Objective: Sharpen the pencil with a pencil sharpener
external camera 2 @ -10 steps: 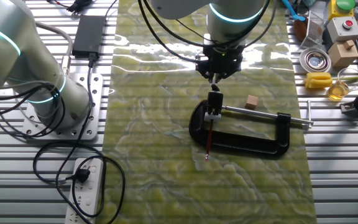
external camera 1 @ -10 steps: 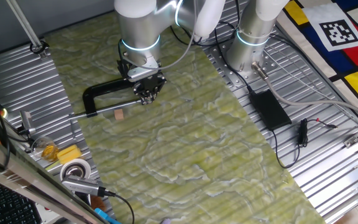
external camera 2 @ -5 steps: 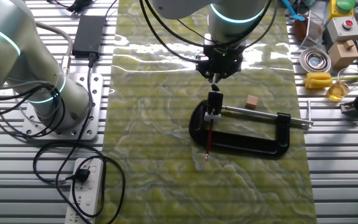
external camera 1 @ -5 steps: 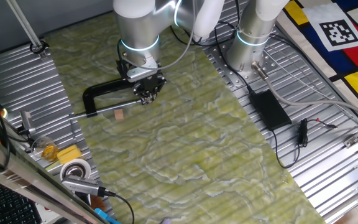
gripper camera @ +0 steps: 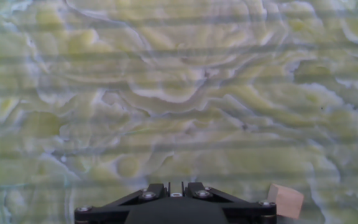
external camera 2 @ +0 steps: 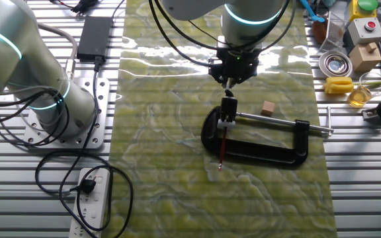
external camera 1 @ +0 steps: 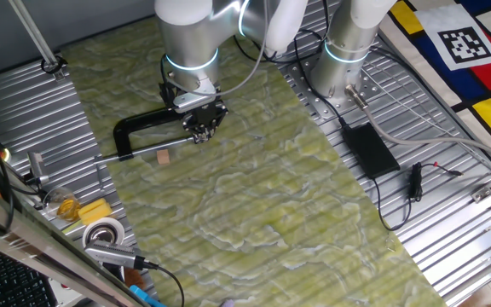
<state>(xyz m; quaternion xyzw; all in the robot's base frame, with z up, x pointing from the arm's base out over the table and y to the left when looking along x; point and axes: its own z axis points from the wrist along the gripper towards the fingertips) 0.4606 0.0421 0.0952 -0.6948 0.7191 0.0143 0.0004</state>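
The black C-shaped clamp (external camera 2: 256,151) lies on the green mat, and it also shows in both fixed views (external camera 1: 147,124). Its metal screw rod (external camera 2: 280,123) points right. A small black and white piece, seemingly the sharpener (external camera 2: 227,112), sits at the rod's left end. A thin reddish pencil (external camera 2: 221,149) runs from it toward the near edge across the clamp's opening. My gripper (external camera 2: 228,81) hangs just beyond the sharpener, apart from it, fingers together with nothing seen between them. It shows in both fixed views (external camera 1: 201,132), in one of which it hides the pencil, and at the hand view's bottom edge (gripper camera: 174,185).
A small tan cube (external camera 2: 268,108) lies on the mat beside the rod, also in the hand view (gripper camera: 284,200). Tape rolls, a yellow block (external camera 2: 339,84) and boxes sit at the right edge. A second arm's base (external camera 2: 61,109), a power brick and cables stand to the left.
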